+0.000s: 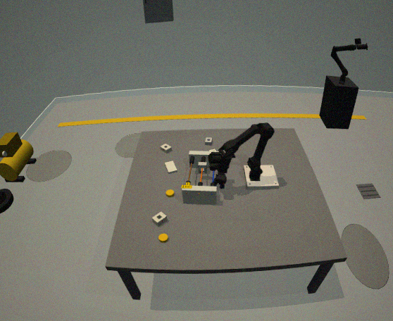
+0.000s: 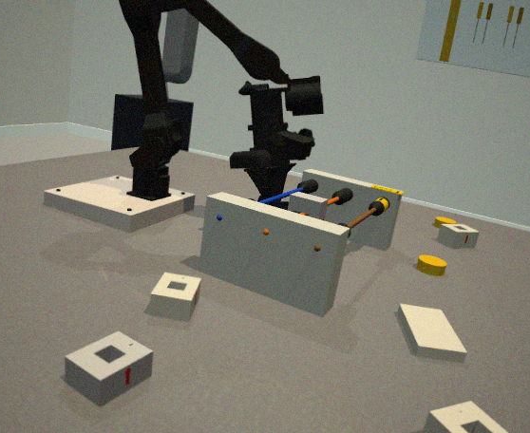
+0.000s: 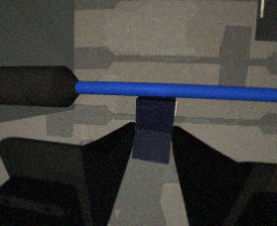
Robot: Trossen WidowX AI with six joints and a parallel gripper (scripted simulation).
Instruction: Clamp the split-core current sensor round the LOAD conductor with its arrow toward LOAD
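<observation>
My gripper [image 3: 153,129] [image 2: 272,200] points down beside the blue conductor [image 3: 196,92] [image 2: 281,195]. It is shut on a dark blue block, the sensor [image 3: 153,145], low between the fingertips. The conductor crosses just past the sensor's upper end in the wrist view. The sensor's jaws and arrow cannot be made out. The LOAD marker [image 1: 186,186] is a yellow label on one end panel [image 2: 351,199]. The brown conductor [image 1: 190,173] [image 2: 362,217], with a yellow band on its end sleeve, runs beside it. The orange conductor [image 1: 201,175] lies between blue and brown.
A grey block [image 1: 202,164] [image 2: 304,205] sits on the orange conductor. The other end panel [image 2: 273,258] stands opposite the labelled one. White blocks with square holes [image 1: 159,217] [image 2: 109,366], a white slab [image 1: 170,167] [image 2: 432,329] and yellow discs [image 1: 170,193] [image 1: 163,237] lie around the panels.
</observation>
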